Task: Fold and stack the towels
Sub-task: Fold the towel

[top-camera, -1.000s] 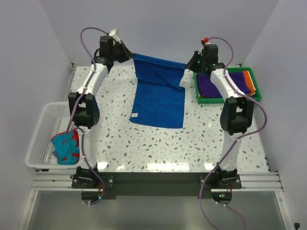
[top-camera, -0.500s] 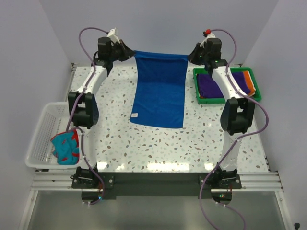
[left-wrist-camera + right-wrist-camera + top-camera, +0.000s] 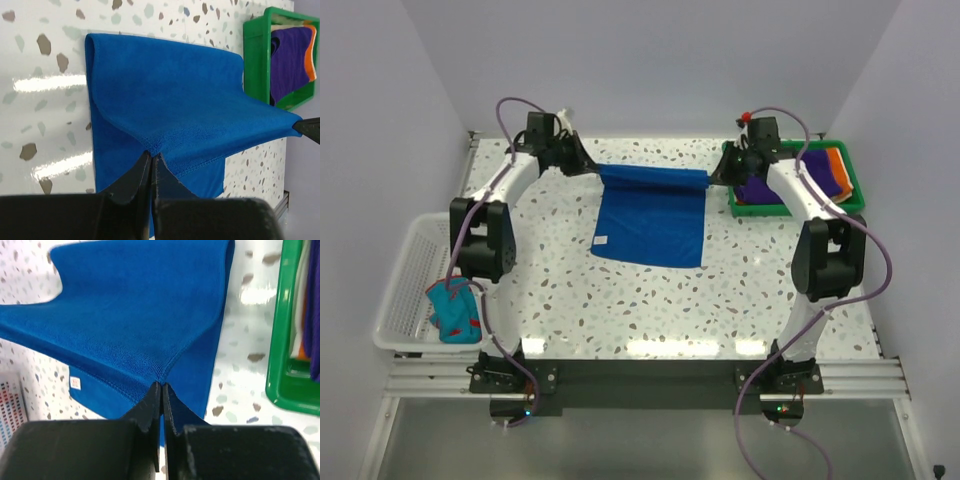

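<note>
The blue towel (image 3: 650, 215) lay mid-table, half folded, far corners pinched in the closed left gripper (image 3: 592, 170) and right gripper (image 3: 711, 178). In the green tray (image 3: 755, 211) sat folded towels (image 3: 820, 175); one patterned towel (image 3: 455, 310) waited unfolded in the white basket (image 3: 395, 280).

green tray (image 3: 755, 210) partly behind right arm (image 3: 798, 190), purple towel (image 3: 757, 190) half-covered

We are pinching the far edge of the middle towel (image 3: 655, 215), left gripper (image 3: 590, 168) at its left corner, right gripper (image 3: 714, 178) at its right, while its near part is lying on the table (image 3: 620, 300). A tray (image 3: 760, 211) at the far right is holding folded towels (image 3: 825, 172), and a basket (image 3: 405, 290) at the near left is holding a bunched towel (image 3: 455, 310).
</note>
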`<state>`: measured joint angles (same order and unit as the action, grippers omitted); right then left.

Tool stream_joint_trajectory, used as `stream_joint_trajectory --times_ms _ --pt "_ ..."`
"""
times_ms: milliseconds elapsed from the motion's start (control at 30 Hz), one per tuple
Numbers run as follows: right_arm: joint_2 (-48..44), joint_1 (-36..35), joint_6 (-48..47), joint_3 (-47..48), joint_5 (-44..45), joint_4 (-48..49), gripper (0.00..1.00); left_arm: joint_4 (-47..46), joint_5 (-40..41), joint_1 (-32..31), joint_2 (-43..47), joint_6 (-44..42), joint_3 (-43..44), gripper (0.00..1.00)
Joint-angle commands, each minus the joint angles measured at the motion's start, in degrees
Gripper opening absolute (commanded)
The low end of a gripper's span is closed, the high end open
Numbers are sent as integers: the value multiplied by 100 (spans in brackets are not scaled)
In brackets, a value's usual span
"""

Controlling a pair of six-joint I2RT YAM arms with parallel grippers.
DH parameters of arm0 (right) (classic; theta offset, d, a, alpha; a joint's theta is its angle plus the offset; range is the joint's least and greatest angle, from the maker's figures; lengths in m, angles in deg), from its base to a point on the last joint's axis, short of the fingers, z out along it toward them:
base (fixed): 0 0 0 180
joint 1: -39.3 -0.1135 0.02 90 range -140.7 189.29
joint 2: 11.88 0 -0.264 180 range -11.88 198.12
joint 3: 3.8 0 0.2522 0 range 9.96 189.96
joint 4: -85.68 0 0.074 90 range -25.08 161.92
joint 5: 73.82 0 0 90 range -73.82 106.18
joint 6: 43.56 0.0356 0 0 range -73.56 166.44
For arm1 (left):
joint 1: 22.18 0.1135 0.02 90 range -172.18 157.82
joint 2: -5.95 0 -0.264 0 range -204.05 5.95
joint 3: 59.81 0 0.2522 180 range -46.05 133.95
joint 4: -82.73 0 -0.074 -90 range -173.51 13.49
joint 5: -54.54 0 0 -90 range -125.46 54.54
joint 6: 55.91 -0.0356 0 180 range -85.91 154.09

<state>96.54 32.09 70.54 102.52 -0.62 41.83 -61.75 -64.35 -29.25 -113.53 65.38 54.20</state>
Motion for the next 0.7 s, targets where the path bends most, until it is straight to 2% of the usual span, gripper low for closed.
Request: stream_joint_trajectory --times_ms 0,167,333,500,667 --pt "-295 0 43 -272 -157 -410 0 363 5 101 399 -369 -374 4" --pt "-339 -80 25 -668 -201 -393 0 540 49 92 531 -518 -691 4" --pt "-461 -88 34 -537 -166 -515 0 1075 164 92 461 -650 -208 5" --pt "-962 -106 7 -615 -165 -814 0 1567 453 92 837 -659 -207 6" --pt "-1726 -377 69 -1475 -254 -736 0 1472 708 13 1567 -729 -1190 6"
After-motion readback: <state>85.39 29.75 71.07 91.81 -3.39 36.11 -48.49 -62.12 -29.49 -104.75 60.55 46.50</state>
